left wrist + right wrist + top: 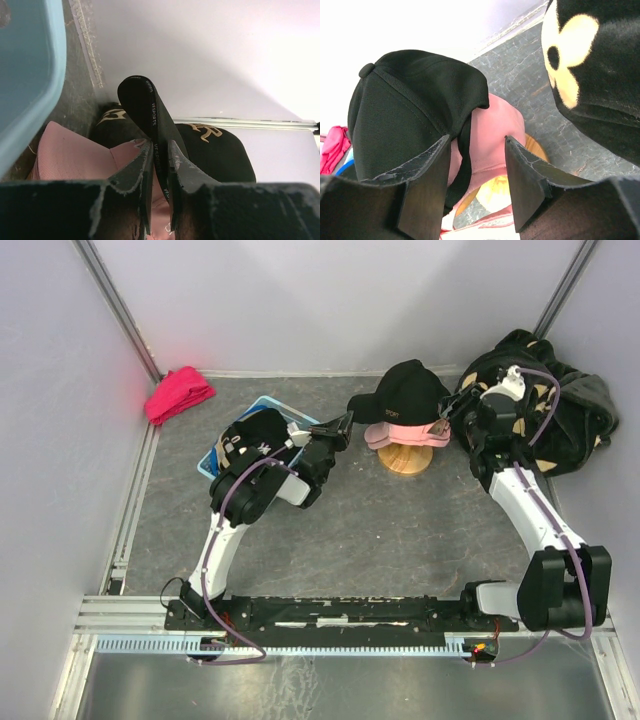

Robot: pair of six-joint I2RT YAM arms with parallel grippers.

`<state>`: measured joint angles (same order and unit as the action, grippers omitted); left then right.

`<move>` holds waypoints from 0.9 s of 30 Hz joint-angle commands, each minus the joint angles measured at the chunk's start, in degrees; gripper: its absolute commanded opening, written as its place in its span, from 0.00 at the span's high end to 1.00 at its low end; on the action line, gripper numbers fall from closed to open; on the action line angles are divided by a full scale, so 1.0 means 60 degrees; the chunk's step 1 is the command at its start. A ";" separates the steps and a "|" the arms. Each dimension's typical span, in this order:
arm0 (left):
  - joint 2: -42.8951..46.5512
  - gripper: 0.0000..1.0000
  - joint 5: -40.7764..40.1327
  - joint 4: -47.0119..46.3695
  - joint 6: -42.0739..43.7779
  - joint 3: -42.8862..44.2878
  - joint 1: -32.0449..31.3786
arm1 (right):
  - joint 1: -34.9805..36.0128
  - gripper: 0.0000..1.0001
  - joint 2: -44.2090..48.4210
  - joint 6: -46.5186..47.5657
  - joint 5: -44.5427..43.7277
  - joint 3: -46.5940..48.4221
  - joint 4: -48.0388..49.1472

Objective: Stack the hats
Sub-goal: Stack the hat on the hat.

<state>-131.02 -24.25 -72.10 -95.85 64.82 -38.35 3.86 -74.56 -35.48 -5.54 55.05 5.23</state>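
Observation:
A black hat (408, 390) lies on top of a pink hat (398, 436) on a round wooden stand (405, 459). My left gripper (343, 426) is shut on the black hat's brim (149, 106), which stands up between the fingers (176, 161). In the left wrist view the pink hat (70, 156) shows below the brim. My right gripper (477, 140) is open at the back of the stack, its jaws either side of the pink hat's rear (496, 131) and not closed on it. Another black hat (252, 434) with white lettering rests at the left.
The second black hat lies in a blue basket (288, 413). A red-pink cloth bundle (179, 393) sits in the back left corner. Black plush fabric with beige flowers (560, 410) is heaped at the back right, close to my right wrist. White walls enclose the table.

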 commanded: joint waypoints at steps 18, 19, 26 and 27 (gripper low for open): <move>-0.0699 0.97 0.0890 -0.1139 -0.0663 0.0918 0.0385 | -0.0369 0.44 0.1228 -0.1453 -0.0472 -0.1191 0.1999; -0.0717 0.97 0.0956 -0.1168 -0.0742 0.0980 0.0398 | -0.0389 0.44 0.1253 -0.1480 -0.0417 -0.1222 0.1999; -0.0709 0.97 0.1436 -0.1366 -0.1072 0.1303 0.0501 | -0.0499 0.44 0.1396 -0.1638 -0.0285 -0.1367 0.1955; -0.0698 0.97 0.1462 -0.1394 -0.1100 0.1298 0.0515 | -0.0497 0.44 0.1382 -0.1680 -0.0253 -0.1367 0.1955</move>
<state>-134.93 -17.72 -76.29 -99.00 70.70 -35.77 1.32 -67.83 -44.38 -7.75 47.09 14.57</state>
